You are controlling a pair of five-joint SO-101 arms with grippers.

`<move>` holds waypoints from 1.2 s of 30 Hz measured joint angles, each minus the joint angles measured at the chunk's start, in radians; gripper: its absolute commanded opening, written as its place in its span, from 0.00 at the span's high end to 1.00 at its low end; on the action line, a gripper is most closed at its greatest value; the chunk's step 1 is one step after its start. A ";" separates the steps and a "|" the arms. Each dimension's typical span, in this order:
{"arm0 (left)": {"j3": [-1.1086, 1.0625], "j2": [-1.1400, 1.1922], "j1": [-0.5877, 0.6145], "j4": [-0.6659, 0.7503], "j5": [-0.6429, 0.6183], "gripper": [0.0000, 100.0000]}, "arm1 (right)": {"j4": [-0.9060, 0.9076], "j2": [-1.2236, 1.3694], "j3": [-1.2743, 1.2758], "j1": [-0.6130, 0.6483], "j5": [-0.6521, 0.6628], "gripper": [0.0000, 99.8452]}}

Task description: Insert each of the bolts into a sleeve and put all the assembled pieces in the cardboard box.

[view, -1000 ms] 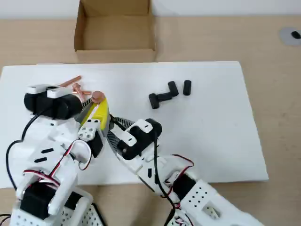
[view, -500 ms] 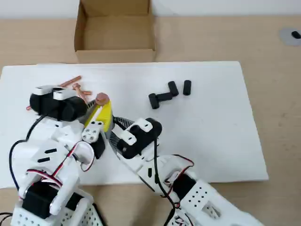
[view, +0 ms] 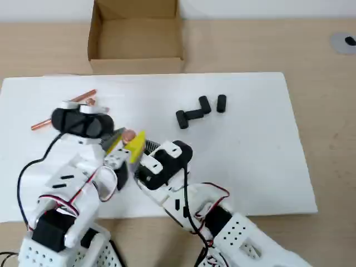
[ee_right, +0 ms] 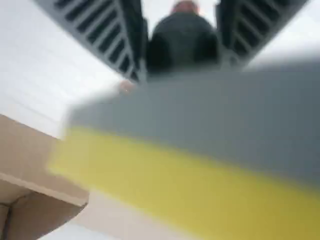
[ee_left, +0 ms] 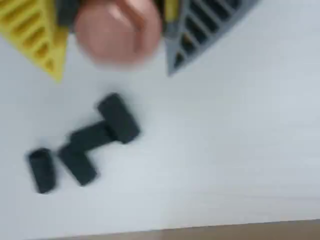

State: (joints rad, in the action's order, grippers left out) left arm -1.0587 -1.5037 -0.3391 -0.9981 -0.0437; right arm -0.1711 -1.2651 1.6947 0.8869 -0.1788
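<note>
My left gripper (view: 127, 140) is shut on a copper bolt (view: 129, 135); in the left wrist view the bolt's round head (ee_left: 118, 30) sits between the yellow and grey fingers (ee_left: 40, 35). My right gripper (view: 146, 149) meets it from the right and is shut on a black sleeve (ee_right: 182, 40), with a copper tip (ee_right: 185, 7) just beyond the sleeve. Several loose black sleeves (view: 194, 113) lie in a cluster on the white mat (view: 256, 161), also in the left wrist view as sleeves (ee_left: 95, 137). The open cardboard box (view: 136, 65) stands behind the mat.
Several more copper bolts (view: 83, 97) (view: 41, 123) lie on the mat's left part, behind my left arm (view: 80, 122). A corner of the box (ee_right: 30, 200) appears in the right wrist view. The mat's right end is bare.
My left arm has swung right and toward the table's front, carrying the bolt up to the right gripper. The right arm has stayed in place.
</note>
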 measured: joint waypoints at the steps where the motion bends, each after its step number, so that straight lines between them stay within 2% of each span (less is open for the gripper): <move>1: 0.000 0.002 0.015 0.000 0.018 0.79 | 0.000 0.002 0.000 0.000 0.000 0.99; 8: 0.000 0.000 0.149 0.000 0.054 0.75 | -0.002 0.002 0.000 0.000 0.000 0.99; 14: 0.032 0.002 0.173 0.000 0.046 0.76 | -0.002 0.002 0.000 -0.002 0.000 0.99; 20: 0.198 0.000 0.180 0.000 -0.081 0.76 | 0.115 0.005 -0.038 -0.101 0.000 0.99; 23: 0.276 -0.003 0.247 0.002 -0.140 0.76 | 0.147 0.049 -0.137 -0.166 0.012 0.99; 29: 0.269 0.000 0.450 0.014 -0.161 0.76 | 0.147 0.344 -0.410 -0.239 0.055 0.99; 36: 0.068 0.008 0.546 0.014 -0.083 0.76 | 0.060 0.876 -0.878 -0.344 0.061 0.99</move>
State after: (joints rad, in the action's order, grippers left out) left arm -0.9912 -1.4960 0.2071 -0.9843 -0.1266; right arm -0.1112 -0.3890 0.8170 0.5432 -0.1174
